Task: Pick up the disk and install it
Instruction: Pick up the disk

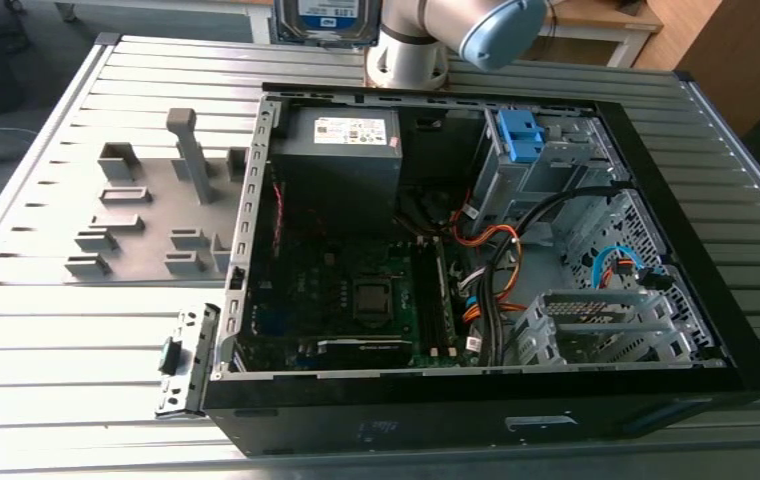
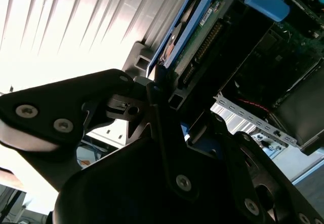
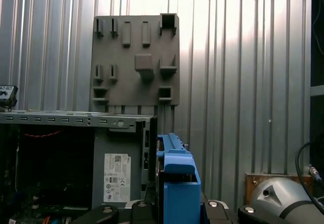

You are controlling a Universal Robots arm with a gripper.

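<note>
A robot arm (image 1: 467, 30) holds the disk (image 1: 331, 18) aloft over the far edge of the ribbed metal table (image 1: 33, 330), just beyond the rear wall of an open computer case (image 1: 487, 420) and beside the arm's base, in the exterior view; the drive's white-and-blue label faces the camera, and its top is cut off by the frame.

In the second wrist view the gripper (image 2: 177, 100) is pinching the disk (image 2: 200, 36) at one end, black fingers (image 2: 154, 89) pressed against its sides; the blue caddy frames the drive, whose connector edge and circuit board show.

In the first wrist view the caddy's blue end (image 3: 177, 183) rises between the gripper's black links, with the grey power-supply box (image 3: 117, 176) and its white sticker just beside it.

The case lies on its side near the table's front edge, side panel off; the power-supply box sits in its far corner toward the exterior view's left, a bare blue bracket (image 1: 519, 135) in the far corner toward the exterior view's right, the motherboard (image 1: 353, 290) between them and the front, and orange and black cables (image 1: 494, 270) loop across the middle.

A grey fixture plate (image 1: 153, 215) with raised holders lies on the table toward the exterior view's left, apart from the case.
</note>
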